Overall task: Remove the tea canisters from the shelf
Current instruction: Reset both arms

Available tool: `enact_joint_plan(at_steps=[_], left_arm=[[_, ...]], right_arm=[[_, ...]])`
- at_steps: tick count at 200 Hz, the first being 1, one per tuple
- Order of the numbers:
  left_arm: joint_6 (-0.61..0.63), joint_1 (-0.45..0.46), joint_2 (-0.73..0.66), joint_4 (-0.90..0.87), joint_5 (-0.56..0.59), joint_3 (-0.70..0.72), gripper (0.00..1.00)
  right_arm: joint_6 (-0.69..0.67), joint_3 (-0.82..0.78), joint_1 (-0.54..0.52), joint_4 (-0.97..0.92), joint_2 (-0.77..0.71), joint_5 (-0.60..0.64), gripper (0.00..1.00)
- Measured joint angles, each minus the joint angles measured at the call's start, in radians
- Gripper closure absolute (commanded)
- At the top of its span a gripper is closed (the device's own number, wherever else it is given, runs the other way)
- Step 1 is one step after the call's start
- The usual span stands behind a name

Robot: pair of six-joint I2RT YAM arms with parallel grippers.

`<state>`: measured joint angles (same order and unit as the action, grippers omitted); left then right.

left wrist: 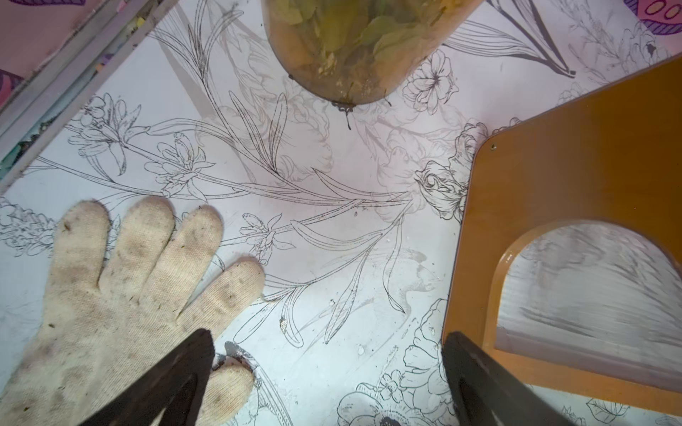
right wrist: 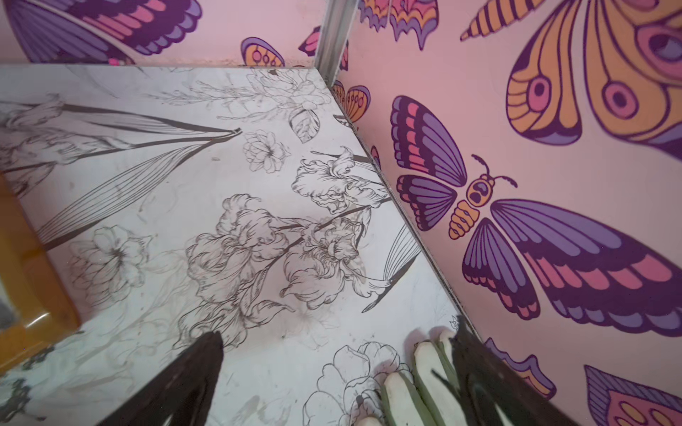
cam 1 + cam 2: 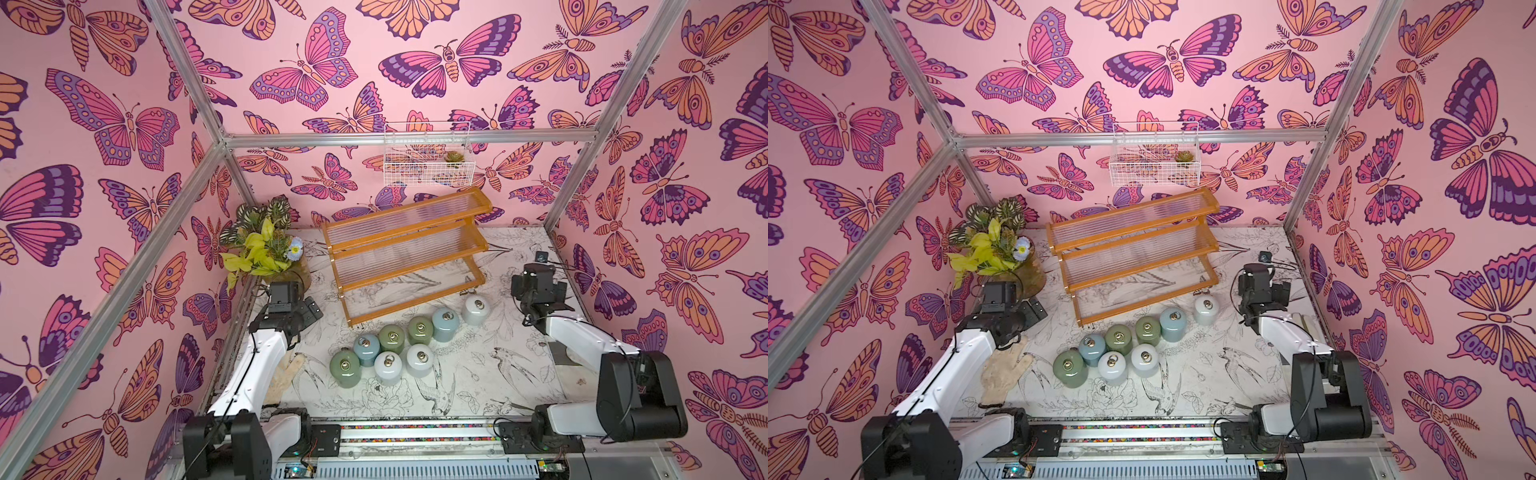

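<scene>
- Well, the shelf (image 3: pixel 409 256) sits between the two grippers, and both of its steps are bare.
- All eight canisters (image 3: pixel 391 337) stand on the table (image 3: pixel 515 386), out past the shelf's low step. Each one stands up straight with its ring on top. They are packed close in a slanted line.
- From the right gripper (image 2: pixel 336 330), that line starts off to its inner side, toward the other arm. The white canister (image 3: pixel 476 308) at that end is the nearest one to it, close but not touching.
- From the left gripper (image 1: pixel 327 333), the line ends off to its inner side and back toward its own arm. The green canister (image 3: pixel 345 368) at that end is nearest to that arm.
- The right gripper is spread wide with nothing in it. It points at bare table by the wall corner. A white and green thing (image 2: pixel 400 398) lies just beside one finger; I can't tell what it is.
- The left gripper is spread wide too, and nothing is between its fingers. A glove (image 1: pixel 121 295) lies under one finger; I can't tell if they touch. The shelf's end is just beside the other finger.
- I think nothing is left to take off the shelf, so the job looks done.
</scene>
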<state>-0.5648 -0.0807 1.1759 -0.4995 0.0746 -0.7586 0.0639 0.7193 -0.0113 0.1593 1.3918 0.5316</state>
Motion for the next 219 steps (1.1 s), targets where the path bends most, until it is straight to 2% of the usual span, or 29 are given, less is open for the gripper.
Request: enact_joint_plan(at_steps=[30, 60, 103, 139, 159, 219], left_arm=[[0.013, -0.086, 0.123, 0.057, -0.099, -0.01, 0.0], [0.046, -0.105, 0.179, 0.09, -0.142, -0.012, 0.0], [0.144, -0.108, 0.179, 0.185, -0.142, -0.012, 0.0], [0.224, -0.109, 0.179, 0.36, -0.114, 0.025, 0.0], [0.241, -0.109, 0.178, 0.52, -0.097, 0.124, 0.0], [0.341, -0.09, 0.216, 1.06, -0.075, 0.366, 0.0]], right_arm=[[0.022, -0.008, 0.145, 0.035, 0.025, -0.244, 0.01], [0.026, -0.026, 0.153, 0.066, 0.032, -0.455, 0.01], [0.048, -0.333, 0.148, 0.462, 0.038, -0.625, 0.01], [-0.005, -0.431, 0.059, 0.711, 0.136, -0.649, 0.01], [-0.026, -0.418, 0.021, 0.723, 0.12, -0.624, 0.01], [-0.023, -0.325, 0.019, 0.688, 0.119, -0.516, 0.01]])
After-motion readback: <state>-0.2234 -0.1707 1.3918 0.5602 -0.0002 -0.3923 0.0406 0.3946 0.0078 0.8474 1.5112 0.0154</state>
